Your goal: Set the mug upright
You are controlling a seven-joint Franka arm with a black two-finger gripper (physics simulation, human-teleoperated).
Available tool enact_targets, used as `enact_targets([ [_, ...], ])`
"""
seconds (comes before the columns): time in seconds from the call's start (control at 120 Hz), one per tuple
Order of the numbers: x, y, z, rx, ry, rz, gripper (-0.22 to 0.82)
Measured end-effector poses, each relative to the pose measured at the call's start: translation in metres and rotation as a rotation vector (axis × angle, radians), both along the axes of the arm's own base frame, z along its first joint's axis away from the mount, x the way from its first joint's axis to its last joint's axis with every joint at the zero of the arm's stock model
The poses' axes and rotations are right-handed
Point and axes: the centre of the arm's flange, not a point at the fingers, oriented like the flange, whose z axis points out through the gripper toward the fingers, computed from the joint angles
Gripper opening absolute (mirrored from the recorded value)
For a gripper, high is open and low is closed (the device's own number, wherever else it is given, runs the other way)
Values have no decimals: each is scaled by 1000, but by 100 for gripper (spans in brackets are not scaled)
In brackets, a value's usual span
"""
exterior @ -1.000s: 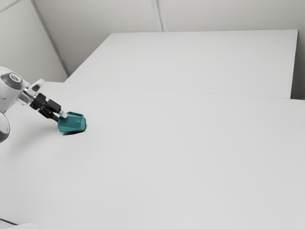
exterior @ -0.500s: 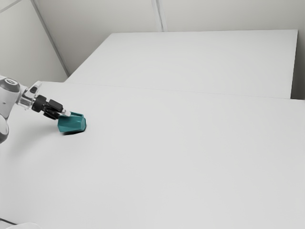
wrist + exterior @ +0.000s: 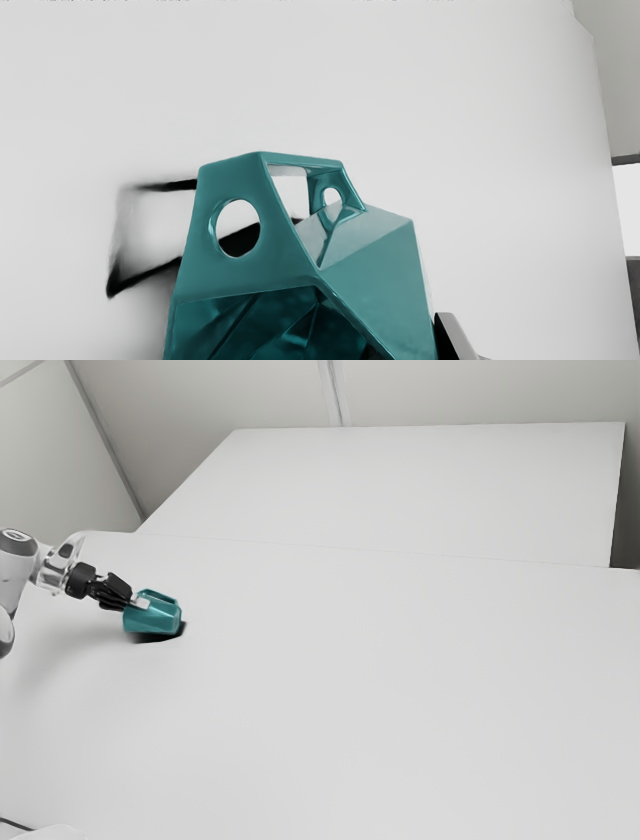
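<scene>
The teal faceted mug (image 3: 152, 616) lies tilted at the exterior view's left, a dark shadow under it. My gripper (image 3: 138, 603) has its tips at the mug's near upper edge. In the wrist view the mug (image 3: 370, 260) shows its open mouth and its handle with round holes. Beside it, my gripper (image 3: 411, 345) is shut on the mug's wall: one finger (image 3: 452, 337) is against the outside, and a dark bit of the other shows inside the mouth. Most of that inner finger is hidden.
The white table (image 3: 380, 690) stretches to the exterior view's right. Behind it stands another white surface (image 3: 400, 490), with pale walls around. The shadow lies beside the mug on the tabletop.
My hand has lowered and tilted against the mug, and its fingers have closed on the wall. The mug has shifted and turned slightly, rising a little, with more shadow showing beneath.
</scene>
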Motion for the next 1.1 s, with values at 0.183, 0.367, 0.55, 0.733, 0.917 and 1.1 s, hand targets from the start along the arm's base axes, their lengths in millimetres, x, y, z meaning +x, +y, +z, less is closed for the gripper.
enact_targets([
  [0.183, 0, -2, 2, -18, -4, 4, -14],
  [0.367, 3, -6, 5, -24, -5, 1, -16],
  [0.55, 5, -10, 13, -16, -5, -6, -16],
  [0.733, 6, -26, 48, 29, -7, -36, -17],
  [0.917, 4, -64, 90, 93, 9, -96, -18],
  [1.1, 14, -135, 113, 182, 34, -184, -18],
])
